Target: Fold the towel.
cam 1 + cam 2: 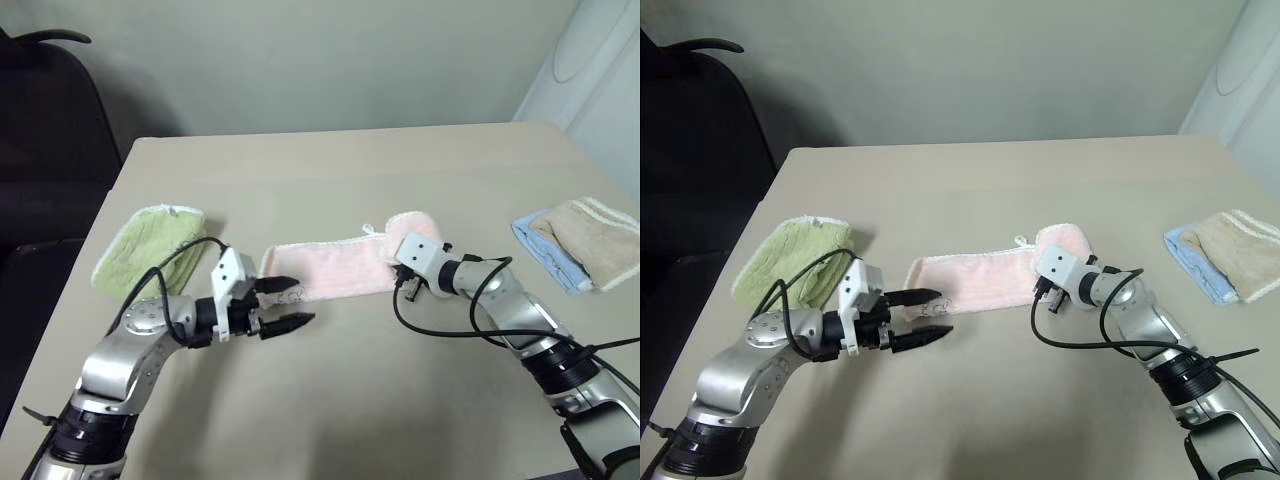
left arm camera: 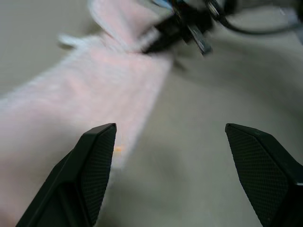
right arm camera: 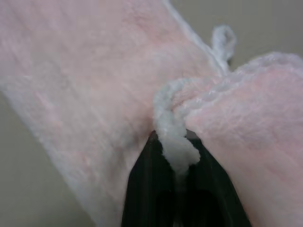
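Observation:
The pale pink towel point(image 1: 325, 270) lies as a long narrow strip across the middle of the table point(image 1: 330, 170). Its right end is lifted and curled back over the strip. My right gripper point(image 3: 174, 143) is shut on the whitish hem at that end, and its fingers lie uncovered on top of the pink cloth. At the strip's left end my left gripper point(image 1: 302, 302) hovers just off the corner, open, with nothing between its black fingers point(image 2: 97, 156). The left wrist view looks along the strip toward the right gripper.
A folded light green towel point(image 1: 150, 245) lies at the table's left side, close behind my left arm. A beige towel point(image 1: 598, 238) on a blue one point(image 1: 545, 250) sits at the right edge. A black chair point(image 1: 50, 130) stands off the table's left.

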`<control>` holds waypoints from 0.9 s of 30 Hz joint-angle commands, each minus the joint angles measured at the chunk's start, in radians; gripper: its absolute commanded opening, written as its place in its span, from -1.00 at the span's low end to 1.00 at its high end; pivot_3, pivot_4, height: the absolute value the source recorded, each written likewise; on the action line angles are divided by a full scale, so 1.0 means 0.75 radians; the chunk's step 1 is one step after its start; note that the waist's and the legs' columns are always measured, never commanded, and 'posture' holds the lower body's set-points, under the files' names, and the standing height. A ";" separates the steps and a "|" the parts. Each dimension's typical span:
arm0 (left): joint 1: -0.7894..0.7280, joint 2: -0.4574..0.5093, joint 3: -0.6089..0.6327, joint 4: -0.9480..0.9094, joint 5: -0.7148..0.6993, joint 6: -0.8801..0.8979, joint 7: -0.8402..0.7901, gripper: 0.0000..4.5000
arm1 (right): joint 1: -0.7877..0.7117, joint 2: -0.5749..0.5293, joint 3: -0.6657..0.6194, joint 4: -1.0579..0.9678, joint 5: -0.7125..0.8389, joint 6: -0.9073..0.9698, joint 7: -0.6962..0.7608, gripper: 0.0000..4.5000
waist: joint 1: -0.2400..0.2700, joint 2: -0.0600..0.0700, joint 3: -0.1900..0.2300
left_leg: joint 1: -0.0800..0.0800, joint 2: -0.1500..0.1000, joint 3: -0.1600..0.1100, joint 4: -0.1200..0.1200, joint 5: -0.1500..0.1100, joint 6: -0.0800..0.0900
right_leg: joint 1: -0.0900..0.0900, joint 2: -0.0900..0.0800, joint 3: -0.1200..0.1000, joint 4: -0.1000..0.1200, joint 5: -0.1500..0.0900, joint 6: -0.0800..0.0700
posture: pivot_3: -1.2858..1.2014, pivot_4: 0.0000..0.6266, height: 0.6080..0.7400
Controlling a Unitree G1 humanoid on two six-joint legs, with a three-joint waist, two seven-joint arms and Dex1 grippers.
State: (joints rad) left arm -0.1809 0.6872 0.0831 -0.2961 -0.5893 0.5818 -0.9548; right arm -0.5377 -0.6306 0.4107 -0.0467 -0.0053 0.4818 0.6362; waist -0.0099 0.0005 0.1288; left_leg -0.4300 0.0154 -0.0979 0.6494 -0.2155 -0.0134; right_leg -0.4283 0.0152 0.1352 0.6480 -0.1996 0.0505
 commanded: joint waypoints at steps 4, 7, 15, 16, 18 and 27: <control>0.007 -0.039 0.117 -0.081 -0.144 0.132 0.135 0.77 | 0.058 0.008 -0.234 -0.177 0.203 0.097 0.129 0.25 | 0.001 0.000 0.000 | 0.000 0.000 0.001 0.000 0.001 -0.002 | 0.001 0.000 0.000 -0.001 -0.001 -0.002 | 0.03 -0.52 0.92; 0.026 -0.081 0.167 -0.120 -0.243 0.234 0.236 0.77 | 0.085 0.024 -0.441 -0.289 0.379 0.193 0.134 0.70 | 0.003 0.000 0.000 | 0.000 0.000 0.002 0.000 0.003 -0.005 | 0.001 0.000 0.000 -0.001 -0.004 -0.006 | 0.03 -0.52 0.92; 0.086 -0.136 0.265 -0.195 -0.488 0.463 0.469 0.77 | 0.026 0.056 -0.639 -0.136 0.476 0.295 0.044 0.10 | 0.005 -0.003 -0.001 | 0.011 0.000 0.005 -0.002 0.005 -0.008 | 0.011 0.002 0.001 -0.001 -0.010 -0.014 | 0.03 -0.52 0.92; 0.095 -0.152 0.278 -0.202 -0.532 0.495 0.514 0.77 | 0.017 0.066 -0.608 -0.058 0.439 0.263 0.036 -0.05 | 0.005 -0.003 -0.002 | 0.014 0.000 0.005 -0.002 0.005 -0.008 | 0.013 0.002 0.002 -0.001 -0.011 -0.014 | 0.03 -0.52 0.92; 0.108 -0.178 0.292 -0.220 -0.597 0.548 0.603 0.77 | -0.006 0.101 -0.547 0.098 0.374 0.176 0.027 -0.37 | 0.006 -0.003 -0.002 | 0.015 0.000 0.005 -0.003 0.005 -0.008 | 0.014 0.002 0.002 -0.001 -0.011 -0.014 | 0.03 -0.52 0.92; 0.204 -0.193 0.343 -0.268 -0.838 0.719 0.952 0.77 | -0.116 0.261 -0.371 0.647 0.139 -0.186 0.016 -0.99 | -0.001 -0.004 -0.003 | 0.016 0.002 0.005 -0.005 0.004 -0.008 | 0.012 0.003 0.001 0.001 -0.005 -0.005 | 0.03 -0.52 0.92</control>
State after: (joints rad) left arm -0.0235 0.5356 0.3134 -0.4647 -1.1780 1.1068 -0.2684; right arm -0.6220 -0.4437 0.1172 0.4060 0.1187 0.3653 0.6463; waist -0.0104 -0.0025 0.1266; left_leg -0.4175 0.0178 -0.0946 0.6456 -0.2123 -0.0195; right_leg -0.4185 0.0176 0.1354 0.6491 -0.2048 0.0434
